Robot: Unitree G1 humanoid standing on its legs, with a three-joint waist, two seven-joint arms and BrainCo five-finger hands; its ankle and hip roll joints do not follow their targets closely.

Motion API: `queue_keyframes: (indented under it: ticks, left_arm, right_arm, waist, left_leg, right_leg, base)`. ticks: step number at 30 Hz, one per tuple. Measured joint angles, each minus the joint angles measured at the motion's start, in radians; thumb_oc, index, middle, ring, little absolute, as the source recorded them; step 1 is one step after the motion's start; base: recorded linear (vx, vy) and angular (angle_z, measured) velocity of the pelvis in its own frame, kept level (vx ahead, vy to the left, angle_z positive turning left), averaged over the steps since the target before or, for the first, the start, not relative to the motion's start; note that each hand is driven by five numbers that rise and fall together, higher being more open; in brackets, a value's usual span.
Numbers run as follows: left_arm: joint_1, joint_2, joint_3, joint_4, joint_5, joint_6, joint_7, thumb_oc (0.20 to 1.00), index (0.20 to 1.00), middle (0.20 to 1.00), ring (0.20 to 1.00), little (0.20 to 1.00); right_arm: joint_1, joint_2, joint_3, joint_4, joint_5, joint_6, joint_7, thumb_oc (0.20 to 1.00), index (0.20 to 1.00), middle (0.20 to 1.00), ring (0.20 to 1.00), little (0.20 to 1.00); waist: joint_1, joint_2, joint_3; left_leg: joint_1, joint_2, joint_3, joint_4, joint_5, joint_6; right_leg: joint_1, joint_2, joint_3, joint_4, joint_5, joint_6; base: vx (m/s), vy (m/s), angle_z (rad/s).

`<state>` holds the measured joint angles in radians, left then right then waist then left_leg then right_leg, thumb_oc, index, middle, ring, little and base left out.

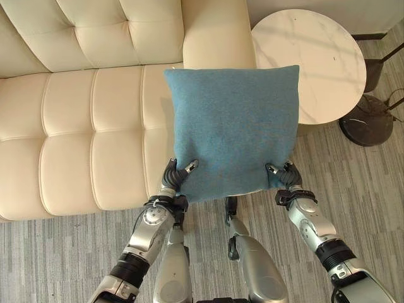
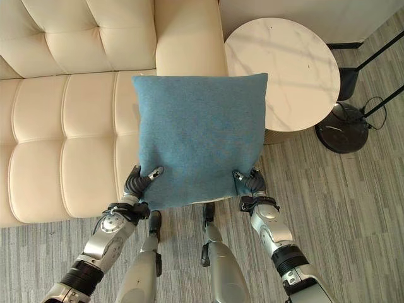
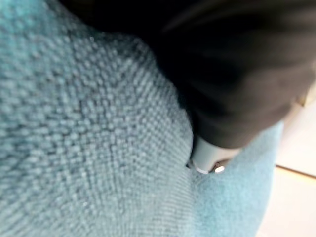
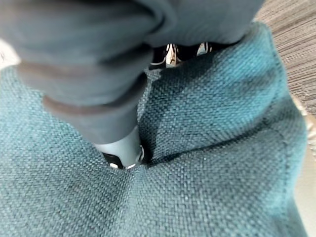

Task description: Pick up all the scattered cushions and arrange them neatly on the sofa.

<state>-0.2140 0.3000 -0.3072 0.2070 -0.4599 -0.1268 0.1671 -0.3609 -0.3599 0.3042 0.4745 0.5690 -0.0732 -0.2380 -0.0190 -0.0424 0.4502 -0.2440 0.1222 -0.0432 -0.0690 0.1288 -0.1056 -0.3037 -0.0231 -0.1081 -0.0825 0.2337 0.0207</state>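
Observation:
A square blue woven cushion (image 1: 232,129) is held flat in the air over the right end of the cream tufted sofa (image 1: 69,126). My left hand (image 1: 174,177) pinches its near left corner, thumb on top. At the near right corner my right hand (image 1: 284,175) grips the same way. Up close, the blue weave (image 3: 98,148) fills the left wrist view with a finger pressed into it. In the right wrist view a thumb digs into the cushion fabric (image 4: 207,148).
A round white marble side table (image 1: 312,60) stands right of the sofa arm. The black round base of a floor lamp (image 1: 368,121) sits on the grey striped carpet further right. The sofa seat to the left is bare.

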Motion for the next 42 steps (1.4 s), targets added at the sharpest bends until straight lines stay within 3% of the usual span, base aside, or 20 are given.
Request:
queue_keyframes:
  ticks: [6,7,16,19,23,33,42]
  left_arm:
    - [-0.001,0.004,0.000,0.000,0.000,0.000,0.001,0.200,0.200,0.200,0.200,0.200]
    - [-0.001,0.004,0.001,0.000,0.000,0.000,0.001,0.200,0.200,0.200,0.200,0.200]
    - [0.044,0.012,0.014,-0.029,0.001,0.011,-0.012,0.200,0.200,0.200,0.200,0.200]
    - [0.070,0.021,0.013,-0.056,0.001,0.017,-0.034,0.200,0.200,0.200,0.200,0.200]
    - [0.096,0.048,0.014,-0.089,0.000,0.027,-0.051,0.200,0.200,0.200,0.200,0.200]
    - [0.125,0.060,0.015,-0.089,0.000,0.039,-0.079,0.200,0.200,0.200,0.200,0.200]
    - [0.134,0.100,0.014,-0.137,0.000,0.039,-0.086,0.200,0.200,0.200,0.200,0.200]
  right_arm:
    - [0.001,0.000,0.001,-0.012,0.002,-0.001,0.000,0.200,0.200,0.200,0.200,0.200]
    - [0.001,0.000,0.001,-0.013,0.000,-0.001,0.001,1.000,1.000,1.000,1.000,1.000]
    - [0.036,-0.047,-0.044,-0.060,-0.274,0.062,0.006,1.000,1.000,1.000,1.000,1.000]
    - [0.002,-0.047,-0.091,-0.007,-0.292,0.078,-0.012,1.000,1.000,1.000,1.000,1.000]
    - [-0.008,-0.034,-0.095,0.000,-0.288,0.082,-0.040,1.000,1.000,1.000,1.000,1.000]
    - [-0.102,-0.019,-0.121,0.103,-0.114,0.081,-0.087,1.000,1.000,1.000,1.000,1.000]
    - [-0.264,-0.041,-0.120,0.233,-0.123,0.084,-0.124,1.000,1.000,1.000,1.000,1.000]
  waist:
    - [0.000,0.007,-0.004]
    - [0.000,0.009,-0.004]
    - [0.001,0.044,-0.026]
    - [0.002,0.044,-0.026]
    - [0.004,0.043,-0.032]
    - [0.018,0.042,-0.047]
    - [0.033,0.042,-0.048]
  left_leg:
    - [-0.001,0.000,0.000,0.000,0.000,0.000]
    - [-0.001,0.000,-0.001,0.000,0.000,0.000]
    - [0.007,-0.001,-0.001,-0.002,0.003,0.002]
    - [0.021,-0.001,-0.001,-0.009,0.007,0.002]
    - [0.024,-0.001,-0.002,-0.009,0.007,0.002]
    - [0.021,-0.002,-0.002,-0.009,0.006,0.001]
    - [0.019,-0.004,-0.002,-0.008,0.008,0.004]
  right_leg:
    - [0.000,0.000,0.000,0.000,0.001,-0.001]
    - [0.000,0.000,0.000,0.000,0.002,-0.003]
    - [0.004,-0.001,-0.002,0.000,0.003,-0.004]
    - [0.015,-0.002,-0.002,0.000,0.003,-0.004]
    - [0.020,-0.002,-0.002,0.000,0.002,-0.003]
    - [0.023,-0.003,-0.002,0.000,0.002,-0.003]
    - [0.019,-0.004,-0.002,0.000,0.002,-0.003]
  base:
    - [0.00,0.000,0.00]
    - [0.00,0.000,0.00]
    - [0.00,0.000,0.00]
    - [0.00,0.000,0.00]
    - [0.00,0.000,0.00]
    - [0.00,0.000,0.00]
    - [0.00,0.000,0.00]
